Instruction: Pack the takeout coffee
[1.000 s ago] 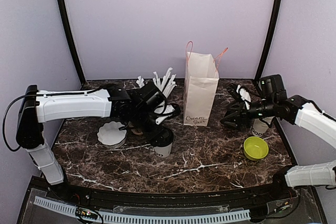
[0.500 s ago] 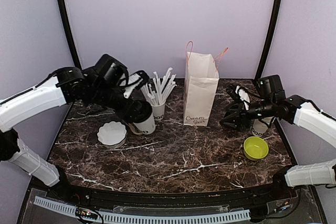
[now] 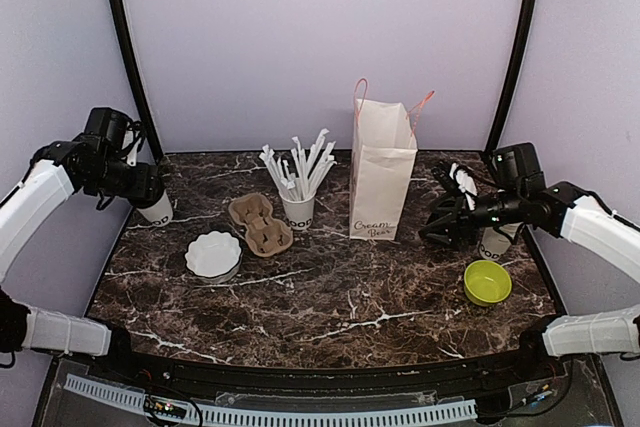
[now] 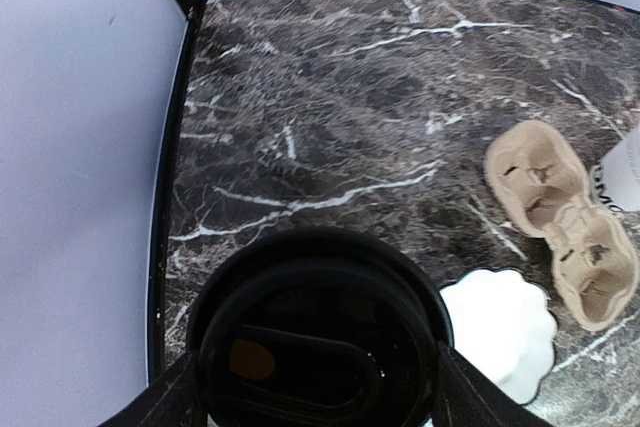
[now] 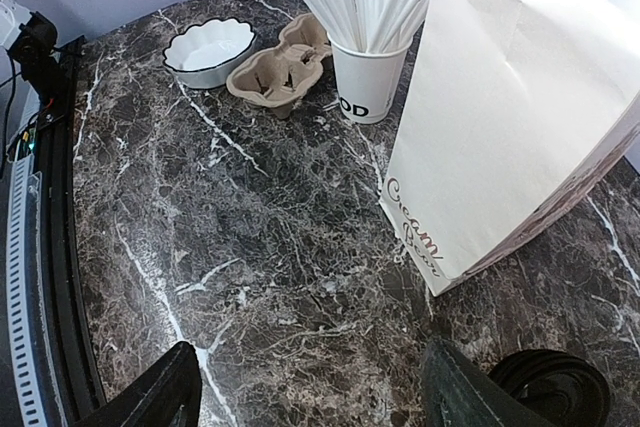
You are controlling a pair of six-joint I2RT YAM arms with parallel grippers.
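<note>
Here we have the left end effector clamped around the first coffee cup, whose black lid fills our wrist view. From above we see that cup held up in the air over the far left corner of the desk, well apart from everything else. The right end effector hangs with its fingers spread wide and nothing between them. It is just beside the second coffee cup, which stands on the desk at the right, near the green bowl. So where are we? Early days, by our reckoning. The cardboard cup carrier lies with its pockets vacant next to the white scalloped dish and the cup of straws. The paper bag stands upright and open in the middle, though we cannot see inside it. One coffee is in hand and one waits on the desk. We judge both have yet to be seated in the carrier or lowered into the bag.
</note>
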